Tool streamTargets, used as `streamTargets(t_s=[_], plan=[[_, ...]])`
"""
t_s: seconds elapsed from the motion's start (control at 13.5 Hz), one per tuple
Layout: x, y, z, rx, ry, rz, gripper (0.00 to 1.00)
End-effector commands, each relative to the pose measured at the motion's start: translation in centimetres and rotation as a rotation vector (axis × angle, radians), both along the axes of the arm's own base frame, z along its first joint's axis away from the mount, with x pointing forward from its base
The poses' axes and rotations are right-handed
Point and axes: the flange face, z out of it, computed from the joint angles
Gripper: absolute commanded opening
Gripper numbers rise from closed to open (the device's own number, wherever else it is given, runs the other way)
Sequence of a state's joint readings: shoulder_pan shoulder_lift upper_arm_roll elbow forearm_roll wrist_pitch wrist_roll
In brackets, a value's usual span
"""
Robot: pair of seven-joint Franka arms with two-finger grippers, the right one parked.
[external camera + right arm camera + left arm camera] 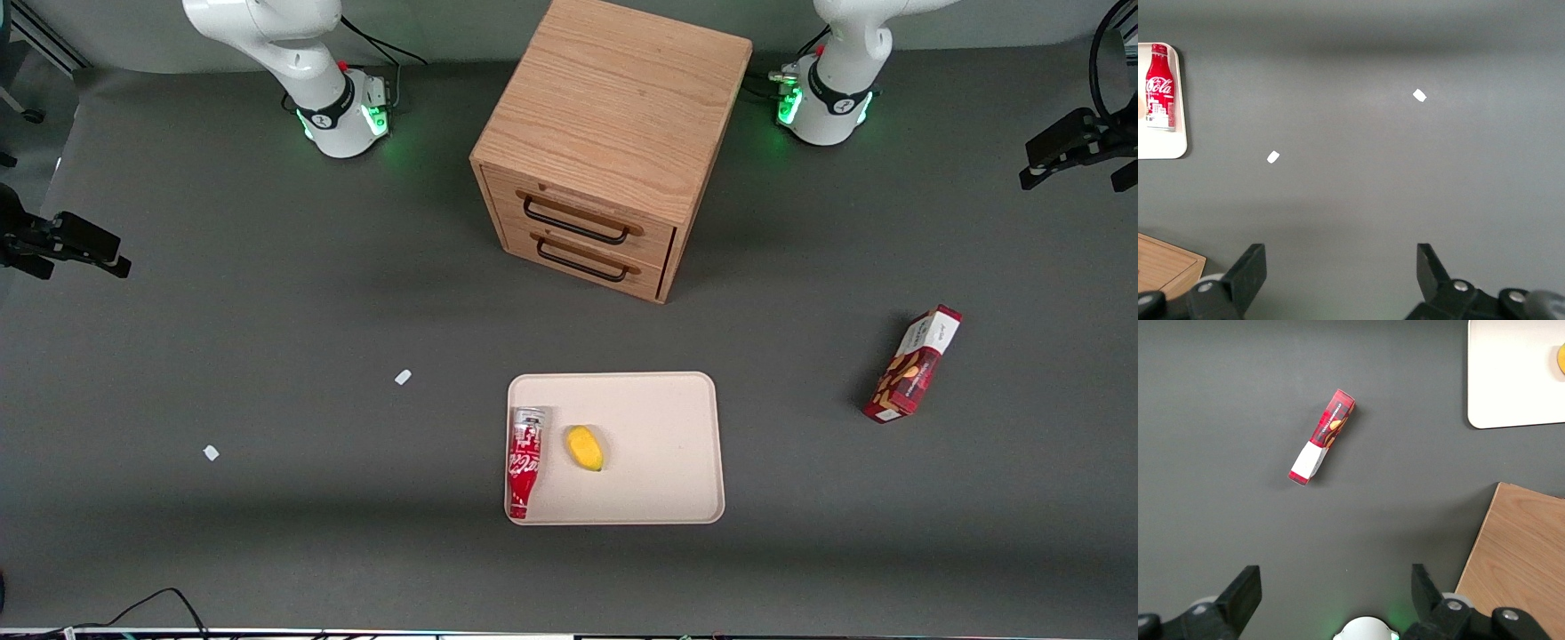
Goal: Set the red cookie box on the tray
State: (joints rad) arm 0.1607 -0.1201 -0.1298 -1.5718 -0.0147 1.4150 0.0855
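Note:
The red cookie box (913,364) lies flat on the grey table, off the tray, toward the working arm's end, with its white end farther from the front camera. The beige tray (658,444) sits near the table's middle, nearer the front camera than the cabinet. My left gripper (1335,587) hangs high above the table, open, with nothing between its fingers (1245,590). The wrist view shows the red cookie box (1322,437) well below and ahead of it, and a corner of the tray (1511,380). The gripper itself shows at the front view's right edge.
A red soda bottle (524,460) and a yellow fruit (585,447) lie on the tray's parked-arm side. A wooden two-drawer cabinet (605,133) stands between the arm bases; its top (1525,560) shows in the wrist view. Two white scraps (403,377) (211,452) lie toward the parked arm's end.

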Motion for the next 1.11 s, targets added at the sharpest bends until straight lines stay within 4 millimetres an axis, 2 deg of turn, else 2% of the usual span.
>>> streamTargets(t_s=[0.0,0.15,0.3,0.59,1.04], plan=[[-0.1,0.0,0.5,-0.001,0.006,0.013,1.00],[0.5,0.1,-0.8,-0.001,0.024,0.006,1.00],[2.6,0.5,-4.0,-0.002,0.073,-0.038,1.00],[6.2,2.1,-14.4,0.031,0.088,-0.270,1.00],[6.6,2.8,-30.1,0.031,-0.011,-0.413,1.00]])
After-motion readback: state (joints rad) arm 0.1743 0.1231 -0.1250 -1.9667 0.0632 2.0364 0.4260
